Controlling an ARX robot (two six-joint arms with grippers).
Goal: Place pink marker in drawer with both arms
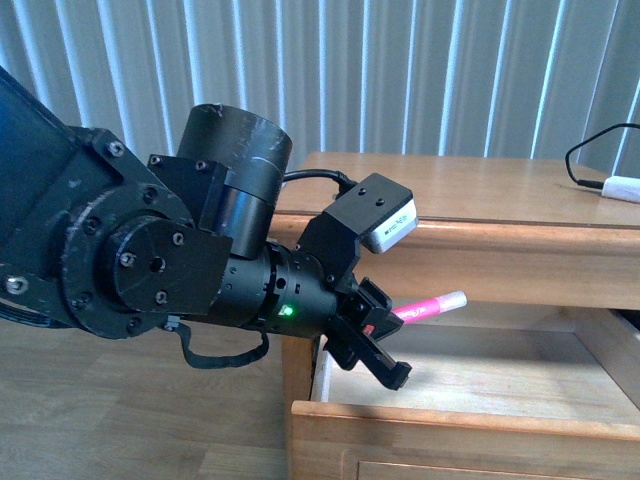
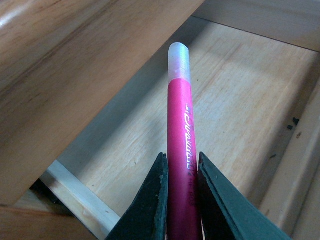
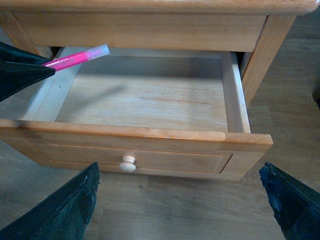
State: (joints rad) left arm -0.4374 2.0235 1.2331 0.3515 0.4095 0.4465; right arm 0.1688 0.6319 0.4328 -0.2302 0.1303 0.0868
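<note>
The pink marker point(image 1: 432, 305) point(image 2: 181, 145) point(image 3: 75, 58) sticks out of my left gripper point(image 1: 385, 335) point(image 2: 181, 192), which is shut on its barrel, white end pointing forward. It hangs above the left inner corner of the drawer point(image 1: 470, 375) point(image 3: 150, 100), pulled wide open from the honey-coloured cabinet point(image 1: 480, 235). The drawer's wooden floor is bare. My right gripper point(image 3: 182, 200) stands open in front of the drawer, apart from its knob point(image 3: 128, 163), with only floor between its fingers point(image 3: 70, 210). The right arm does not show in the front view.
A white plug point(image 1: 622, 188) on a black cable lies on the cabinet top at the far right. Vertical blinds point(image 1: 400, 70) hang behind the cabinet. Wood floor point(image 3: 200, 200) runs in front of the drawer. My bulky left arm point(image 1: 130, 250) fills the front view's left half.
</note>
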